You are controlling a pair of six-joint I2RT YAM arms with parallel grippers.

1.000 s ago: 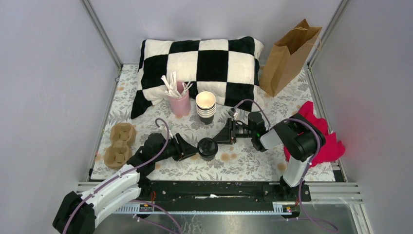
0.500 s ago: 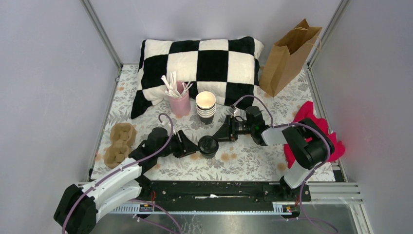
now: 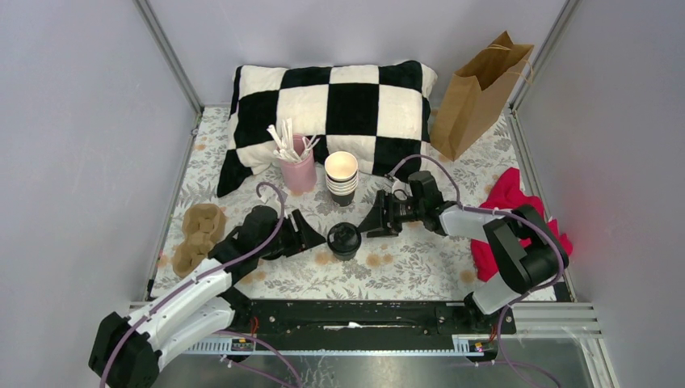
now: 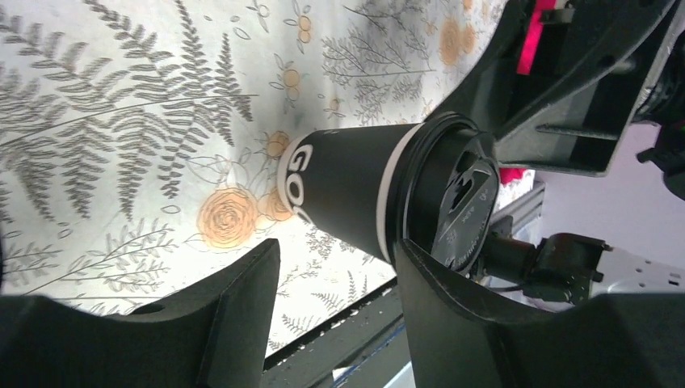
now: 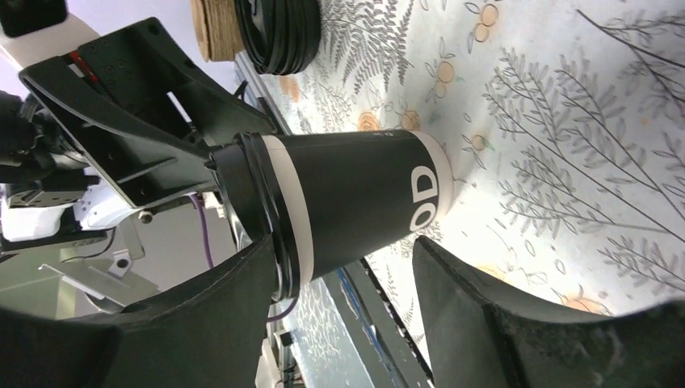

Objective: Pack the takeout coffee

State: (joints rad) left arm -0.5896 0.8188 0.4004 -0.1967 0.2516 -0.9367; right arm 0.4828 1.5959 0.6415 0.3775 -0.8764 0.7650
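The takeout coffee [image 3: 344, 240], a black cup with white lettering and a black lid, stands upright on the floral cloth between my two grippers. My left gripper [image 3: 313, 236] sits at its left, open. In the left wrist view the cup [image 4: 347, 190] lies just beyond the left gripper [image 4: 335, 259], and one finger [image 4: 452, 307] is close by the lid rim. My right gripper [image 3: 370, 225] is at the cup's right, also open. In the right wrist view the cup [image 5: 355, 198] fills the space ahead of the spread right gripper [image 5: 343, 250].
Behind the cup stand a stack of lidless cups [image 3: 341, 178] and a pink cup of stirrers [image 3: 297, 168]. A checkered pillow [image 3: 331, 101] and a brown paper bag [image 3: 478, 93] are at the back. A cardboard carrier [image 3: 198, 234] lies left, a red cloth [image 3: 529, 222] right.
Both grippers have opened wider around the cup. Both arms have crept a little toward the back, and the cup now stands slightly farther back.
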